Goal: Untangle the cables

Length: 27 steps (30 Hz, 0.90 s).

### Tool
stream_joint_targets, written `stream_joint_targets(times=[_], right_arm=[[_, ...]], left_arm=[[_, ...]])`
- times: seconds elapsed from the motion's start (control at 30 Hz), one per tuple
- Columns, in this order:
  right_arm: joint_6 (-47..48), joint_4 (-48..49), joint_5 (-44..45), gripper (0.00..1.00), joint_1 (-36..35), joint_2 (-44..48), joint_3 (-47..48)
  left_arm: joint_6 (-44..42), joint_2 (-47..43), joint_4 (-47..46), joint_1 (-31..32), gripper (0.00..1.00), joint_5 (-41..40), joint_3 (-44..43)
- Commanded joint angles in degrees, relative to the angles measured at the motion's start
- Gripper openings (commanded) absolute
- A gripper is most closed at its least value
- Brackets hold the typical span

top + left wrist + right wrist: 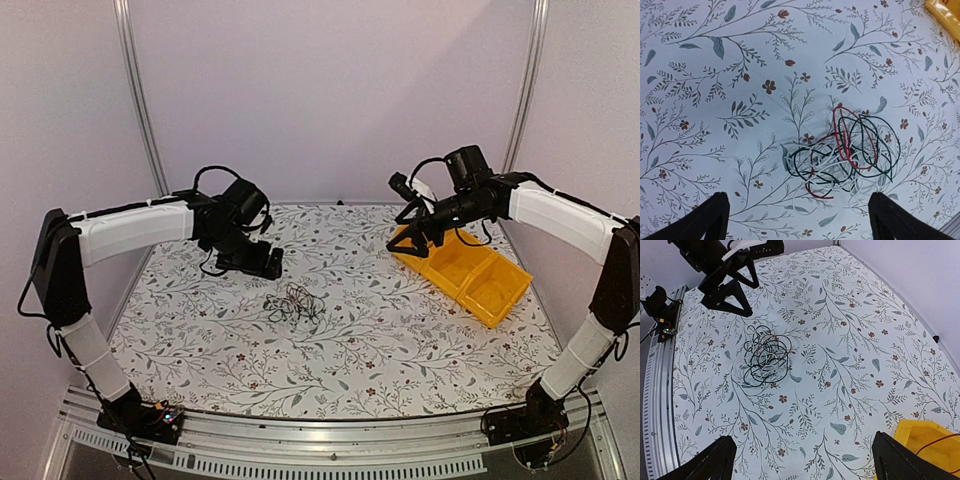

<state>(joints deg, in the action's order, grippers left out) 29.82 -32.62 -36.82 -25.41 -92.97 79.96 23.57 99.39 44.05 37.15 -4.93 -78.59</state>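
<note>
As we look out from the near rail where both arms are bolted, the flowered tablecloth [350, 370] comes first, and on it, about the middle of the table, the cables [293, 303] lie in one loose clump. They are thin loops of black, red and whitish wire laid over and through one another, touching nothing else. Just beyond the clump and a little to its left hangs the left gripper [268, 264], apart from the wires. From its wrist camera we see its fingers [710, 220] spread wide, with the clump lying on the cloth ahead of the gap between them. Farther back on the right, the right gripper [405, 243] hovers at the left end of a yellow bin [480, 280] — its jaws too stand wide apart. The bin has three compartments and sits at an angle near the right edge, well apart from the cables. In the right wrist view a thin red strand shows inside it — we cannot tell where the strand ends.
</note>
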Motion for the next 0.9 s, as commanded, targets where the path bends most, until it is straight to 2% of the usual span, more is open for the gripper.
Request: stream_joint_targets(times=[0.0,0.1,0.17,0.27,0.3,0.37,0.47,0.5,0.53,0.57,0.63,0.73,0.87], right_arm=[[4.0,-4.4,-0.6,0.99,0.2,1.3,1.5],[3.3,-4.2,-2.2,0.99,0.2,1.8,2.9],[4.1,-4.2,-3.8,0.99,0.0,1.9,3.4],[2.2,-4.2,-4.7,0.99,0.0,1.9,3.2],[2.5,-4.4,-5.5,0.99,0.0,2.1,2.6],[4.2,-4.6,-6.2,0.99,0.0,3.3,1.3],[3.1,-4.2,-4.0,0.99,-0.1,4.1,0.4],[2.5,-4.6,-3.9,0.99,-0.1,4.4,0.4],[3.0,-5.0,-4.0,0.99,-0.1,4.4,0.2],[4.6,-4.7,-3.4,0.99,-0.1,4.9,-0.4],[4.1,-1.1,2.7,0.99,-0.2,6.1,-2.8],[-5.1,2.4,14.5,0.99,-0.2,6.5,-4.6],[-1.6,2.9,12.9,0.99,-0.2,6.9,-5.7]], left_arm=[[-4.5,-4.9,-7.6,-0.8,1.00,1.4,1.1],[-4.5,-4.2,-6.8,-0.6,1.00,-3.7,-2.2],[-1.3,-1.5,-1.6,-0.8,1.00,-11.9,-5.3],[-4.0,5.8,6.5,-1.1,1.00,-15.3,-11.6],[-5.5,6.8,5.8,-1.3,1.00,-13.1,-11.9],[-8.0,6.9,-0.2,-1.8,0.97,-3.5,-9.1],[-6.2,8.9,-4.5,-3.2,0.68,13.6,-8.4],[-5.2,10.8,-3.5,-3.6,0.59,16.2,-9.5],[-4.5,13.0,-2.1,-3.8,0.50,17.9,-10.9],[-3.6,15.2,0.3,-3.8,0.46,18.7,-12.7],[-2.5,18.5,2.6,-3.7,0.44,19.7,-14.5],[-0.7,19.5,0.4,-3.8,0.41,20.5,-13.5],[-0.6,21.4,-0.3,-4.1,0.34,21.7,-13.8]])
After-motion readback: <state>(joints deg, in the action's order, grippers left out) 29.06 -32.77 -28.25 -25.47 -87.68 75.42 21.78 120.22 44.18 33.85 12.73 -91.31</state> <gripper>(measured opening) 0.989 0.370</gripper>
